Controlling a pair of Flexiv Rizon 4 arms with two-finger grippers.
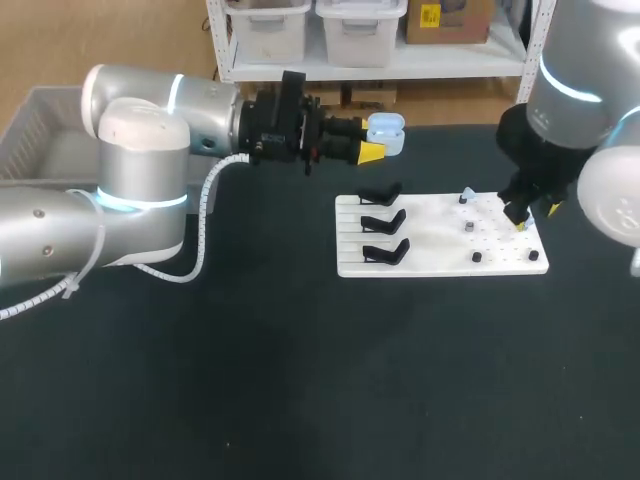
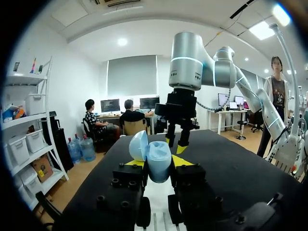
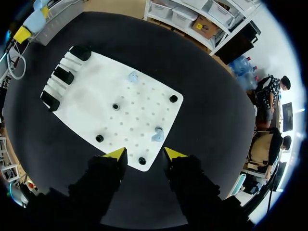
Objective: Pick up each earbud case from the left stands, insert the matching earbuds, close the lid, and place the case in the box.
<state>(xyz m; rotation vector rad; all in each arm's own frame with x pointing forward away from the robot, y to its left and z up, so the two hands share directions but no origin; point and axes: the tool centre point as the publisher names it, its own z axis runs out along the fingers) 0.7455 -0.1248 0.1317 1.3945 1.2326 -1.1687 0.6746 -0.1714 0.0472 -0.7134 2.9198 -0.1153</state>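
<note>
Left fingers (image 1: 371, 153) at upper middle of frame, clenched on open blue case (image 1: 386, 134), up off surface (image 1: 250, 380). Right fingers (image 1: 521, 217) spread apart, holding nothing, over right end of white board (image 1: 430, 245). Two blue earbuds (image 3: 133, 76) sit on board. Black stands (image 1: 384, 222) along board's left side.

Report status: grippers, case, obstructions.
Left gripper shut on light blue case, lid open, held off the white board. Right gripper open above the board, one earbud just ahead of its tips. Nothing seen blocking that earbud.
</note>
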